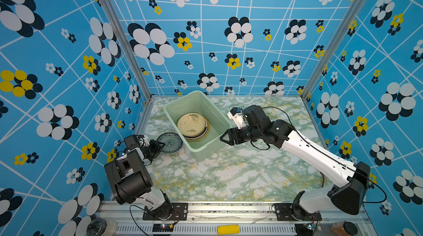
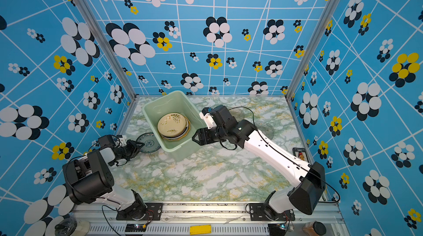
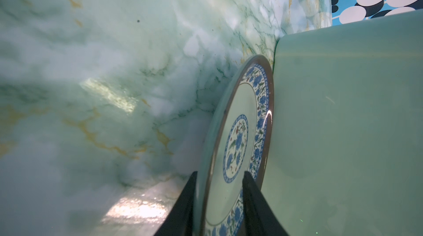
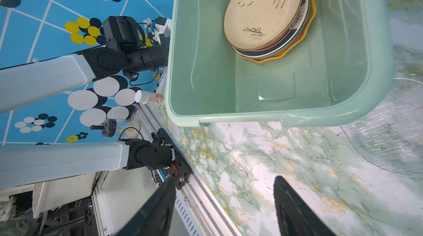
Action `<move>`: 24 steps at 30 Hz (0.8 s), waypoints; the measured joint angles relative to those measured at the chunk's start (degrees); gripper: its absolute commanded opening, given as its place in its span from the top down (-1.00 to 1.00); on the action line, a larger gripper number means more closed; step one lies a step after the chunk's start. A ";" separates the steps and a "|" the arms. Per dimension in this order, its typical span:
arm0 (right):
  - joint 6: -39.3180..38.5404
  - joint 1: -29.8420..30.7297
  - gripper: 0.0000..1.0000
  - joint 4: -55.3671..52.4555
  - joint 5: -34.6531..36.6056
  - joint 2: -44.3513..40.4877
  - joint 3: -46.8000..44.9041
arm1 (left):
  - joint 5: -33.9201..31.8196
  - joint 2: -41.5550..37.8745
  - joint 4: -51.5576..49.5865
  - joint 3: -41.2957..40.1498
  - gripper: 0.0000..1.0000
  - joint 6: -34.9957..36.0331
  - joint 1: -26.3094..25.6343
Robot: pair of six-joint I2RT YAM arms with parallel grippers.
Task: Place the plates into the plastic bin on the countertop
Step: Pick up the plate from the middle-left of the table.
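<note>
Task partly done: stack (image 1: 192, 125) binned, others outstanding.
Your left hand (image 3: 219, 173) straddles the rim of the blue patterned plate (image 1: 170, 142) beside the plastic bin (image 1: 196, 102), grip not confirmable; your right hand (image 4: 224, 178) stands apart, empty; clear glass plates (image 4: 393, 136) lie on the surface (image 1: 229, 177).

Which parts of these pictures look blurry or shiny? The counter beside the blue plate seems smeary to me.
Left wrist view: the counter is soft, with glare patches; the blue plate is sharper, its rim glinting. Right wrist view: the right claw is out of focus, the cream plate crisp. Both top views: evenly lit and sharp, the side walls splaying outward.
</note>
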 measured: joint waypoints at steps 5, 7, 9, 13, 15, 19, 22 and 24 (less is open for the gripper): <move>0.74 -0.02 -0.38 0.02 0.00 0.00 0.00 | 0.15 -0.13 -0.13 -0.02 0.63 -0.48 0.00; 1.05 0.00 -0.38 0.02 0.00 0.00 0.00 | 0.13 -0.39 -0.46 -0.02 0.69 -0.52 -0.04; 1.27 -0.02 -0.38 0.02 0.02 0.00 0.00 | 0.11 -0.87 -0.94 -0.02 0.77 -0.48 -0.04; 1.66 0.00 -0.38 0.22 0.02 0.00 0.00 | -1.01 -1.90 -1.90 -0.02 0.91 -0.70 -0.07; 1.95 0.00 -0.38 0.61 0.04 0.00 -0.02 | -2.08 -3.50 -2.58 -0.28 1.00 -1.38 -0.11; 3.06 -0.02 -0.38 1.84 0.07 -0.33 -0.02 | -5.29 -7.63 -4.15 -1.31 1.00 -3.21 -0.11; 4.48 0.00 -0.38 2.84 0.02 -0.68 -0.02 | -8.55 -9.99 -6.14 -1.97 1.00 -4.87 -0.11; 5.70 0.00 -0.38 3.72 0.00 -0.87 -0.02 | -11.04 -11.28 -7.91 -2.43 1.00 -6.54 -0.11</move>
